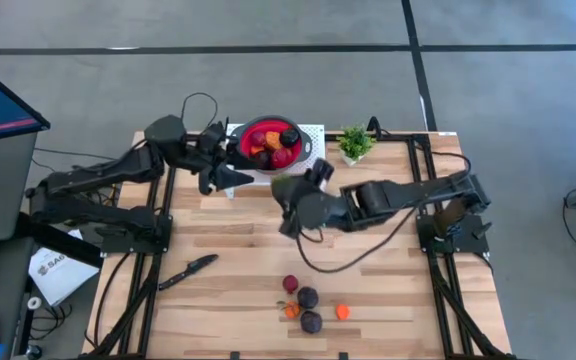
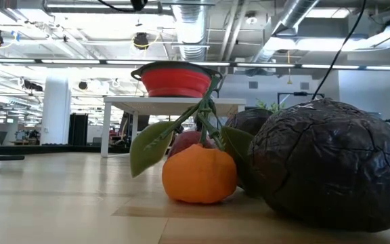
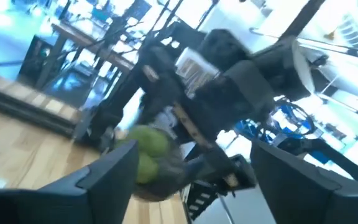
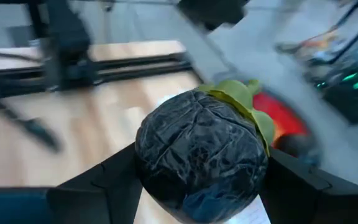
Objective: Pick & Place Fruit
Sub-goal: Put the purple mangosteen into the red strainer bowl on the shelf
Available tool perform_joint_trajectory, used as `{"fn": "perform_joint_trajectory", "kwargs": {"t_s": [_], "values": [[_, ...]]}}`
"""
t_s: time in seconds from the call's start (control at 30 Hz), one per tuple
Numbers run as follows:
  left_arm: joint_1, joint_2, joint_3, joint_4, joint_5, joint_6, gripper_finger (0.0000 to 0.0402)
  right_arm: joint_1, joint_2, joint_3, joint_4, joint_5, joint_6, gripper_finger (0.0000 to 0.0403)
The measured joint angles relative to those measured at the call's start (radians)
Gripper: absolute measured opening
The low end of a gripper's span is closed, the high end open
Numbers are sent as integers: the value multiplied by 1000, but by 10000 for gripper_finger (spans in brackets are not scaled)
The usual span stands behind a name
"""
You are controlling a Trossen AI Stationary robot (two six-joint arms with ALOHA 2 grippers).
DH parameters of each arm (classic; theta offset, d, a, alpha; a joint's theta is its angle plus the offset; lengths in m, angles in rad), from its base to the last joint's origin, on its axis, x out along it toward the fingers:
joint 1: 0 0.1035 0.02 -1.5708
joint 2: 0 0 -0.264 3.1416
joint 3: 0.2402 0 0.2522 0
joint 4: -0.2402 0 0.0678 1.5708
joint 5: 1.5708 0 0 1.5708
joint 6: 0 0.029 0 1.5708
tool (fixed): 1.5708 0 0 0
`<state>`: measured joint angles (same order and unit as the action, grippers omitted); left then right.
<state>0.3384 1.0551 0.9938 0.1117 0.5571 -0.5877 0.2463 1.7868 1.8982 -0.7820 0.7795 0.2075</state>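
Note:
My right gripper (image 1: 286, 190) is shut on a dark purple round fruit (image 4: 199, 155) with a green leafy cap. It is up in the air just near of the red bowl (image 1: 271, 143). The bowl rests on a white stand and has red, orange and dark fruit in it. My left gripper (image 1: 230, 180) is open beside the bowl's left side and touches nothing. Several more fruit pieces (image 1: 308, 300) lie on the table near its near edge. In the low view these are an orange with leaves (image 2: 198, 175) and a dark fruit (image 2: 330, 163). My right gripper pinches the dark purple fruit between its two fingers, one finger (image 4: 114, 177) on each flank of the round body (image 4: 160, 155). The fruit is lifted clear of the table. Its green cap (image 4: 241, 99) faces away from the wrist, toward the bowl.
A black knife (image 1: 188, 270) lies on the table's left part. A small green potted plant (image 1: 354, 143) stands at the far edge, right of the bowl. A cable (image 1: 368, 250) loops over the table near the right arm. Bare wood lies between the arms and the near fruit.

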Motion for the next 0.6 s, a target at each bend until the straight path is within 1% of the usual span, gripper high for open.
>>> {"fn": "perform_joint_trajectory", "kwargs": {"t_s": [0.13, 0.33, 0.43, 0.6], "values": [[-1, 24, -2, 4, -12, 4, 334, -24, 0, 48, 52, 62, -117, 256], [-10, 64, -4, 26, -110, 2, 365, -46, 5, 45, 189, 59, -275, 256], [-19, 75, -4, 91, -149, -24, 374, -57, 1, 46, 202, 60, -301, 256], [-46, 105, -3, 196, -200, -22, 380, -72, 2, 46, 200, 55, -313, 256]]}}
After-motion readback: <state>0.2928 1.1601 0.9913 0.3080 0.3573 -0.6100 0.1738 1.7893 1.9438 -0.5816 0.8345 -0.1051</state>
